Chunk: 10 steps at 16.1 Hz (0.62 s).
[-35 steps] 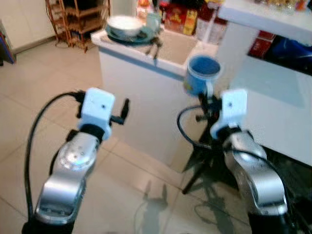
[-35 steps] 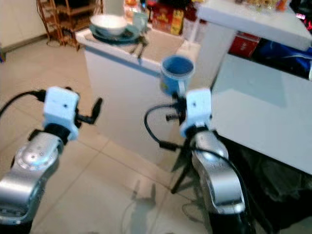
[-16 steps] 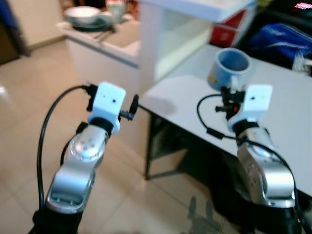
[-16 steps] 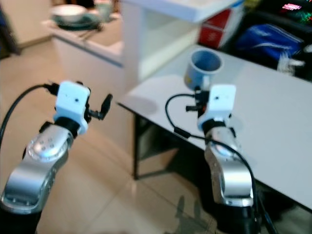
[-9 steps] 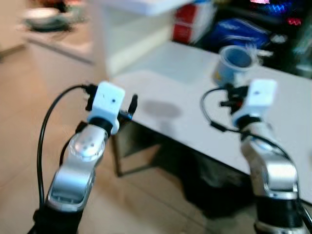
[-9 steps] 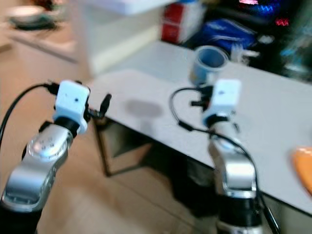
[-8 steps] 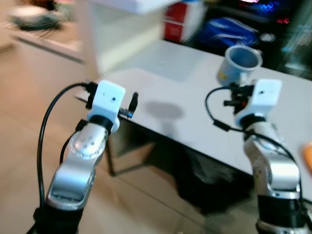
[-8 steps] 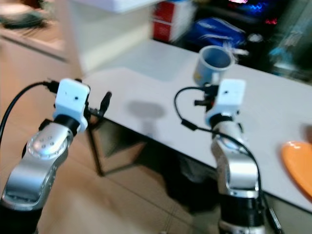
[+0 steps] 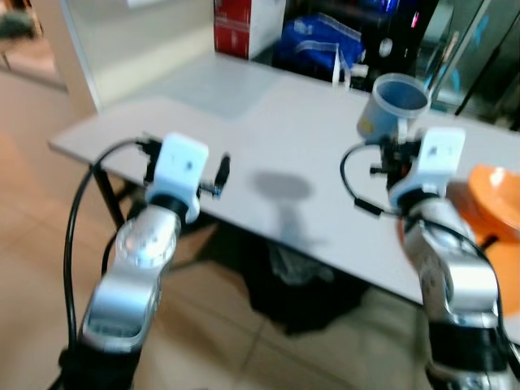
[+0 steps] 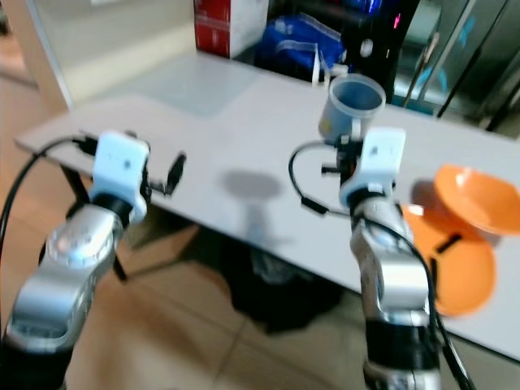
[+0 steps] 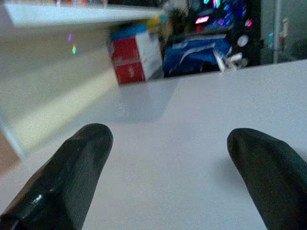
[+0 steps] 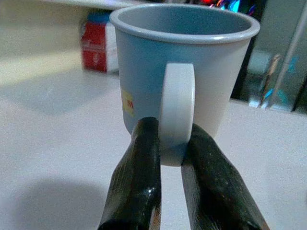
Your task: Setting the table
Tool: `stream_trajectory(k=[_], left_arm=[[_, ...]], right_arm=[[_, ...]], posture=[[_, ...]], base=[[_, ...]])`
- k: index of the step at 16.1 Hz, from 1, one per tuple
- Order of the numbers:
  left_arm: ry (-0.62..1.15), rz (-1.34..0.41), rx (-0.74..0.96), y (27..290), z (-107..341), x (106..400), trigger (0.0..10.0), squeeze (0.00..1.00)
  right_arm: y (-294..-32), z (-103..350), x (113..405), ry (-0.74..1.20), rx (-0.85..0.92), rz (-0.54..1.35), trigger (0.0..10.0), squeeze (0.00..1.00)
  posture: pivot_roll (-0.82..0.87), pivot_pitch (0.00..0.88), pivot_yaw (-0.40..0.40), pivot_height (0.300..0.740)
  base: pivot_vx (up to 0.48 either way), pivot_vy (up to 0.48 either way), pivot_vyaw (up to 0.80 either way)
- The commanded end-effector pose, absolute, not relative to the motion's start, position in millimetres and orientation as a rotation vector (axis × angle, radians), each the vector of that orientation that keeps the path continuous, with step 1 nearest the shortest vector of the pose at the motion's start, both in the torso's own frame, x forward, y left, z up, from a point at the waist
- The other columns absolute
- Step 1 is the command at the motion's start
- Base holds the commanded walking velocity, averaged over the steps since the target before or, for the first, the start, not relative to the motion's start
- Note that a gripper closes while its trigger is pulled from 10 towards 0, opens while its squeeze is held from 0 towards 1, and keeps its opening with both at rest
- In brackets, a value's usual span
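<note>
robot at the white table with a blue mug held up in its right gripper

the right gripper (image 12: pixel 168 158) has its two black fingers (image 12: pixel 136 187) pinched together on the white handle of the light blue plastic mug (image 10: pixel 351 107), which it holds upright above the flat white tabletop (image 10: pixel 244 146), the mug's shadow falling on the surface to the robot's left. the left gripper (image 11: pixel 168 163) hovers over the near edge of the table with its fingers (image 11: pixel 72 172) spread wide apart and nothing between them. two orange plastic dishes (image 10: pixel 467 219) lie on the table at the robot's right, one tilted over the other. a red box (image 10: pixel 213 24) and a blue bag (image 10: pixel 296 45) sit beyond the far edge.
</note>
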<state>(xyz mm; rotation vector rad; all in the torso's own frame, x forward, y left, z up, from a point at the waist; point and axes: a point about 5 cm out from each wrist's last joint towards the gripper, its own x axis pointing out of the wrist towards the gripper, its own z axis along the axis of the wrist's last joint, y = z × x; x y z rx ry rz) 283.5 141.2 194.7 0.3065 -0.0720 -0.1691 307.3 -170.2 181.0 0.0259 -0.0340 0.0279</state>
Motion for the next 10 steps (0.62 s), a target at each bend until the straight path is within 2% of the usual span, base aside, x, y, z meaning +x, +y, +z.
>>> stream_trajectory(k=[1,4,8,10], left_arm=[[-0.1,-0.145,0.287,143.4,203.0,286.2,10.0,0.0],[-0.068,-0.171,0.267,144.0,200.8,288.0,10.0,0.0],[-0.08,-0.188,0.258,142.3,202.4,287.1,10.0,0.0],[-0.081,-0.191,0.258,141.8,202.8,287.3,10.0,0.0]], right_arm=[[-166.9,186.3,308.0,-0.047,0.035,0.053,10.0,0.0],[-163.7,186.5,309.2,-0.041,0.056,0.064,10.0,0.0],[-159.7,183.0,309.6,-0.02,0.059,0.081,10.0,0.0],[-161.3,181.0,310.0,-0.006,0.06,0.066,10.0,0.0]], posture=[[-0.03,0.019,-0.031,0.74],[-0.04,0.019,-0.032,0.74],[-0.03,0.015,-0.034,0.74],[-0.03,0.014,-0.033,0.74]], base=[[0.0,0.0,0.0],[0.087,0.0,0.0],[0.401,0.0,-0.73],[0.431,0.0,0.0]])
